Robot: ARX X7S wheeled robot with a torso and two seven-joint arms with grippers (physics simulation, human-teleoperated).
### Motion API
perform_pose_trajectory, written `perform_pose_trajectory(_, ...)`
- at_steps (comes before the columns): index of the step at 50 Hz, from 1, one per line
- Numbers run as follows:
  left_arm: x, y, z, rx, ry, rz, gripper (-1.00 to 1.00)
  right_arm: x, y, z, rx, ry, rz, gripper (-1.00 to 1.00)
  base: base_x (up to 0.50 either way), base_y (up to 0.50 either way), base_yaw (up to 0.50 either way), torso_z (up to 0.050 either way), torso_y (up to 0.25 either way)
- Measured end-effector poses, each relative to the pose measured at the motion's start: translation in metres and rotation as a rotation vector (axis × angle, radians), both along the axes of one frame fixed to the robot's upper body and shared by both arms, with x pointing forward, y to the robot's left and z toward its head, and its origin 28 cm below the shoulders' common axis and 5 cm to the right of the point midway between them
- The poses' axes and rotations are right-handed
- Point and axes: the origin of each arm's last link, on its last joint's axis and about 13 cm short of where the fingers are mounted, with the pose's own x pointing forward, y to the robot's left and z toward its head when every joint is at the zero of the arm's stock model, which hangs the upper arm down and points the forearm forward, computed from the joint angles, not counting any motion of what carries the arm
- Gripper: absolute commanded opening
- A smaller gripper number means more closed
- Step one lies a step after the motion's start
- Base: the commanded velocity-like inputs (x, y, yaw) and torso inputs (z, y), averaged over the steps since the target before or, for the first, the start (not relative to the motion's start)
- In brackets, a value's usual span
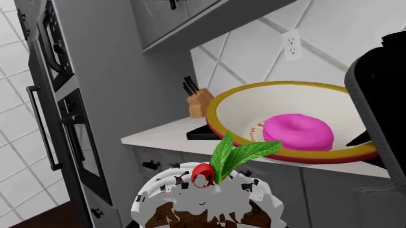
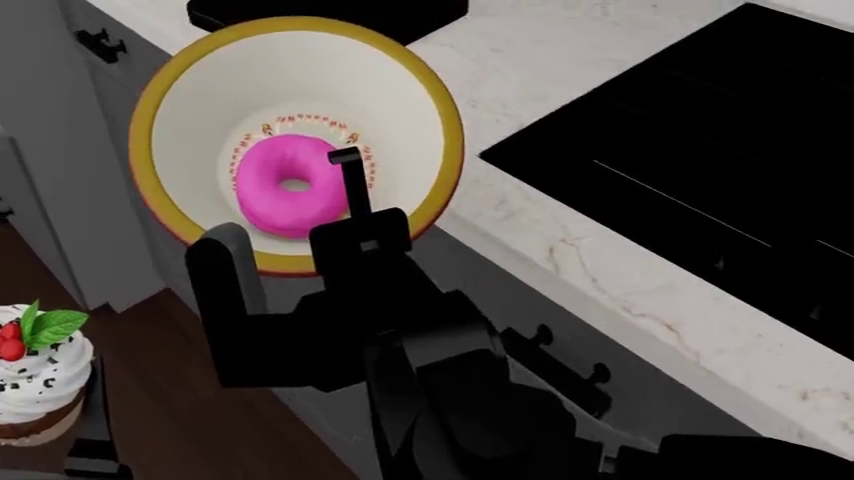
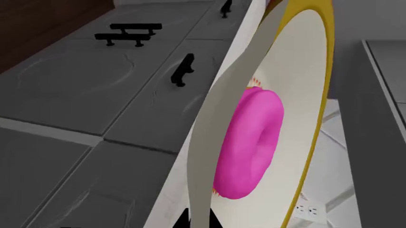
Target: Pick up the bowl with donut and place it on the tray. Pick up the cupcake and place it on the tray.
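No readable text, label, brand, number or sign is showing anywhere; the small red markings ringing the inner base of the wide cream-white, yellow-rimmed bowl (image 2: 296,140) are appearing too small to make out.

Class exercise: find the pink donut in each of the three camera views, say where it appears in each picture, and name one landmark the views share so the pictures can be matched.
Left wrist view: the donut lies right of centre, inside the bowl.
Head view: the donut sits upper left, in the bowl's middle.
Right wrist view: the donut appears edge-on, centre right, against the bowl's inner wall.
Shared landmark: the bowl's mustard-yellow rim circling the donut.
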Motion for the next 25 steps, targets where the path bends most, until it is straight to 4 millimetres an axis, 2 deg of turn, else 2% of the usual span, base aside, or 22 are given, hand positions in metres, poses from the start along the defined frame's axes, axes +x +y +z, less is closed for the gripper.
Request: perform_pose_trajectory(25, -0.0006, -0.0005, -0.0004, 0.001, -0.001, -0.002, -1.00, -0.0013, 0.0001, -0.0017, 0.007, -0.001, 0.005, -1.00, 0.00, 0.53, 0.00, 0.000, 0.002)
